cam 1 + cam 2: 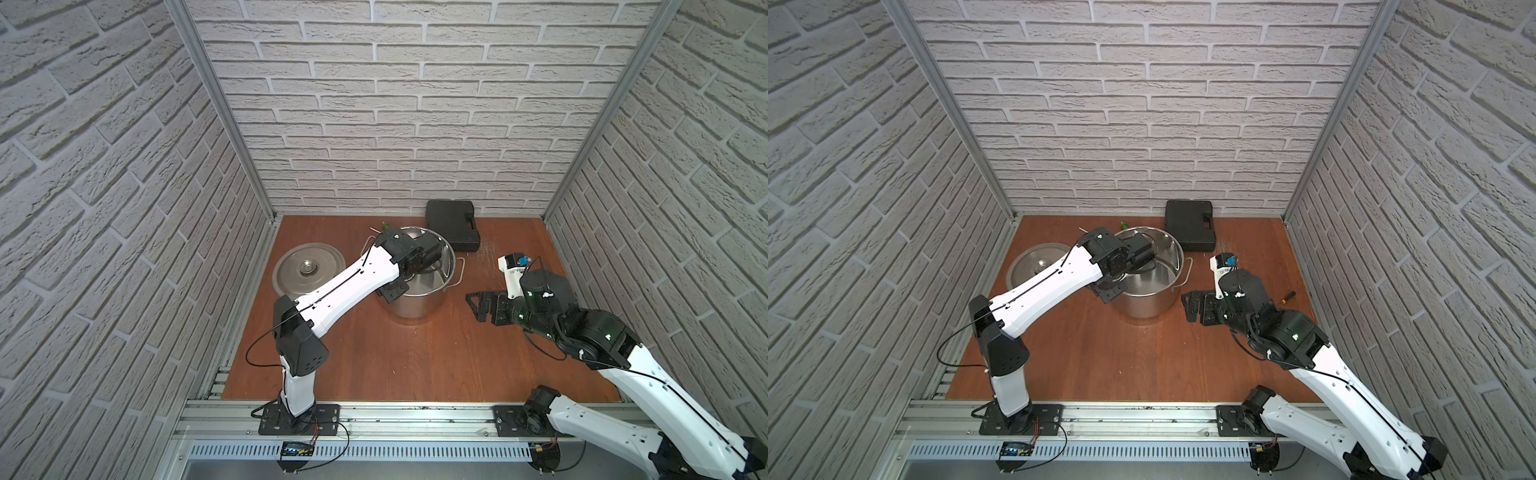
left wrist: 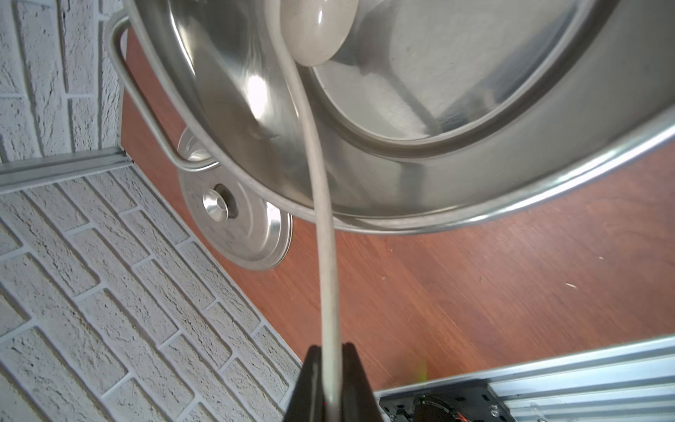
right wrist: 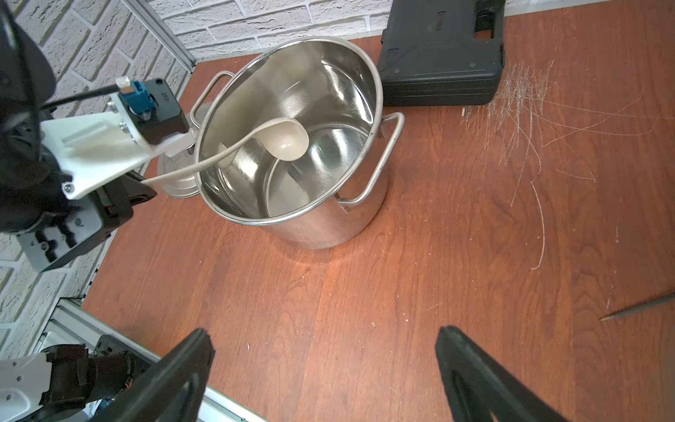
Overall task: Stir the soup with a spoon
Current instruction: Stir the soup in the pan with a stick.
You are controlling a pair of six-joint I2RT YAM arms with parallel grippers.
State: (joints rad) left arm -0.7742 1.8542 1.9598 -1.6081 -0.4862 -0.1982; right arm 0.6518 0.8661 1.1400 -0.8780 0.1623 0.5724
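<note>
Right wrist view: the cream ladle (image 3: pixel 290 142) hangs with its bowl inside the steel pot (image 3: pixel 328 226), near the middle, its handle crossing the rim on the side of the lid (image 2: pixel 241 234). The left gripper (image 2: pixel 330 352) pinches the handle outside that rim. The right gripper (image 3: pixel 325 334), spread wide and empty, hovers over bare tabletop (image 3: pixel 365 292) on the pot's opposite side.
</note>
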